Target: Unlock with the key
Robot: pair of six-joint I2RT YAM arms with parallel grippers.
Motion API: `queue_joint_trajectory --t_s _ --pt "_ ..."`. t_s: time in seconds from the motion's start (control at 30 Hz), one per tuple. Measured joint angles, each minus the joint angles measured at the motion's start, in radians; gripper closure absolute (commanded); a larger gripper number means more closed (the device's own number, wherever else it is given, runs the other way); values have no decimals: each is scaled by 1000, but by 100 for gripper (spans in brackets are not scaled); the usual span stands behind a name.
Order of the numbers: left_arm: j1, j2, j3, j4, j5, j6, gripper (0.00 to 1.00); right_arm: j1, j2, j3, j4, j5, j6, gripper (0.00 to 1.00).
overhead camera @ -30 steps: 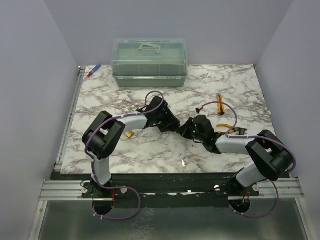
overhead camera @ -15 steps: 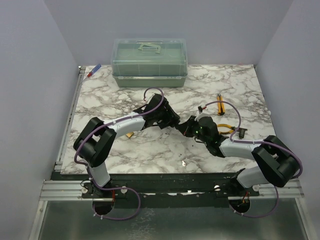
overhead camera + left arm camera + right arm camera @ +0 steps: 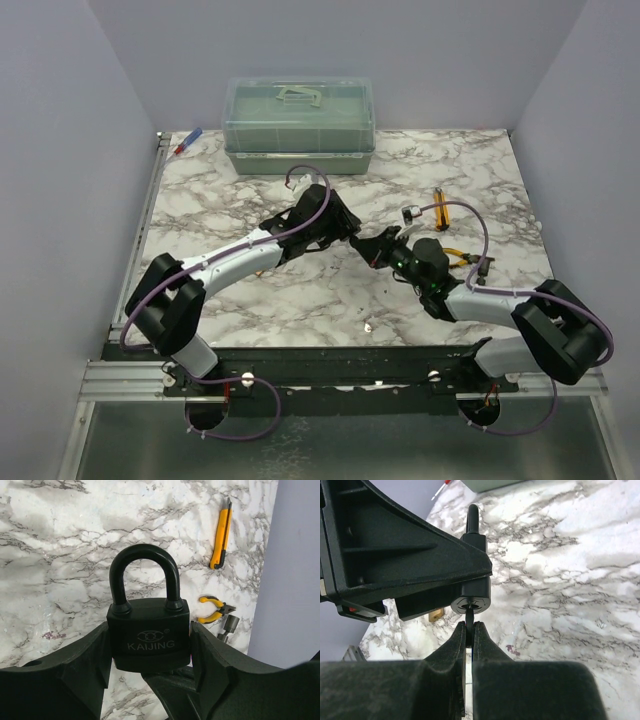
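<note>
1. Right hand is pinched tight on the key.
2. The key's long axis runs in line with that hand, with the blade pointing away from it and its tip at the keyway of the black padlock.
3. Left hand is partly open and clamps the padlock's body, shackle away from the key, above the tabletop.

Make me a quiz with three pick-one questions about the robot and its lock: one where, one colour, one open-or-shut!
1. Where on the padlock is the key that the right gripper pinches?
A. at the top
B. at the keyhole underneath
C. nowhere near it

2. What colour is the padlock in the left gripper?
A. black
B. red
C. white

3. How is the padlock's shackle?
A. popped open
B. missing
C. shut into the body

Answers:
1 B, the blade meets the keyhole in the right wrist view.
2 A, body and shackle are black.
3 C, both legs sit in the body.
</note>
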Motion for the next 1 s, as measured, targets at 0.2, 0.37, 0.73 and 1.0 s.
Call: queue_joint_trajectory --t_s 0.2,0.37,0.73,1.0 --pt "-29 -32 27 -9 -64 48 100 -5 -31 -4 38 -6 -32 100" --pt "-59 -55 48 -16 -121 86 100 -8 -76 -3 37 -11 -53 100" --pt "-111 -78 95 -16 -211 214 100 -9 -123 5 40 -18 -69 100" --pt "-135 -127 95 -11 -251 302 100 -9 -125 5 98 -42 -50 100"
